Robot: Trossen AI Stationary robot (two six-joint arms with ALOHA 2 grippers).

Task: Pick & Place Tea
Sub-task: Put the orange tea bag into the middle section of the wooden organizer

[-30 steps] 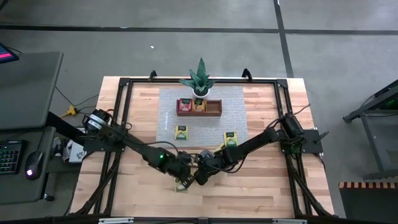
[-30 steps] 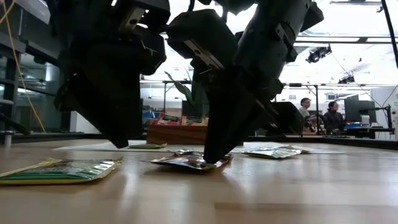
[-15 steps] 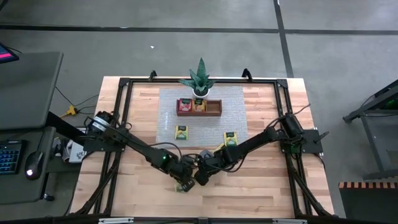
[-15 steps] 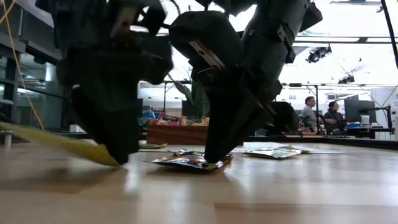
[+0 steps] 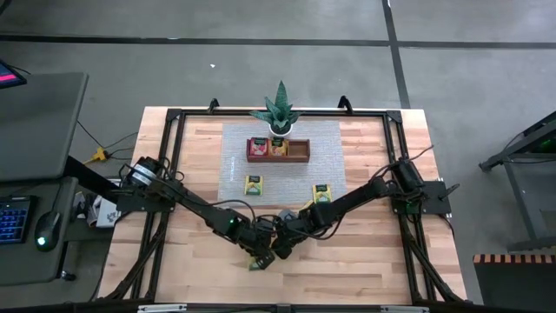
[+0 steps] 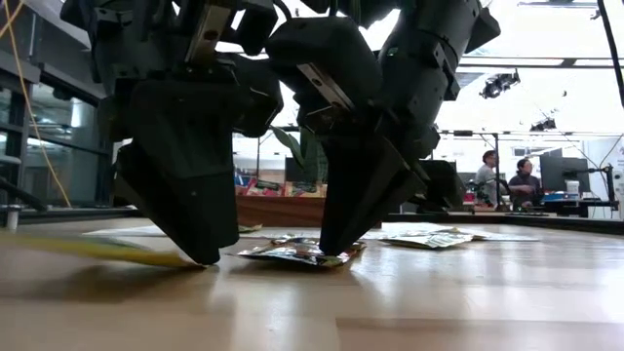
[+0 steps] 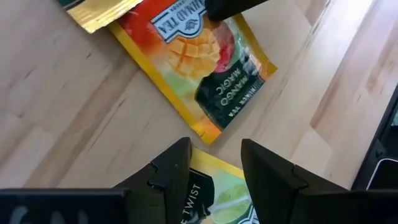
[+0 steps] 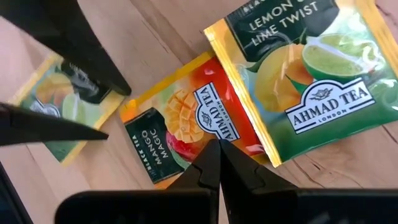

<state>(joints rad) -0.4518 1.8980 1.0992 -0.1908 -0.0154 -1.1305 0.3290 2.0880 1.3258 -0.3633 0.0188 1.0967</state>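
Observation:
Near the table's front middle my two grippers meet over loose tea packets. My left gripper [image 7: 214, 171] is part open around a yellow-green lemon-lime tea packet [image 7: 214, 200], seen in the low view as a tilted yellow sheet [image 6: 88, 249]. My right gripper [image 8: 217, 155] is shut, its tips on an orange mango tea packet [image 8: 168, 127] lying flat on the wood. A second lemon-lime packet [image 8: 305, 74] overlaps the mango packet's edge. Two more packets [image 5: 253, 184] [image 5: 322, 193] lie on the grey mat. My left gripper has one end of the lemon-lime packet [image 7: 217, 186] between its two fingers, which slant down from the table's left. That end sits at the fingertips on the wood [image 6: 185, 259]. The free end [image 6: 39, 241] is slightly raised. My right gripper presses its shut fingertips [image 8: 214, 163] down on the mango packet's printed face [image 8: 208, 134], near the middle. The fingers slant down from the table's right. The packet stays flat on the table [image 6: 292, 253].
A brown wooden tray [image 5: 300, 149] holding red and orange packets stands on the mat at the back, with a small spiky potted plant [image 5: 280, 111] behind it. A black frame [image 5: 174, 130] edges the table. People sit in the room beyond.
My left gripper has sunk and gone a little toward the table's near edge. The lemon-lime packet, flat on the wood a second ago, tipped up steeply at its free end and now lies at a shallower tilt.

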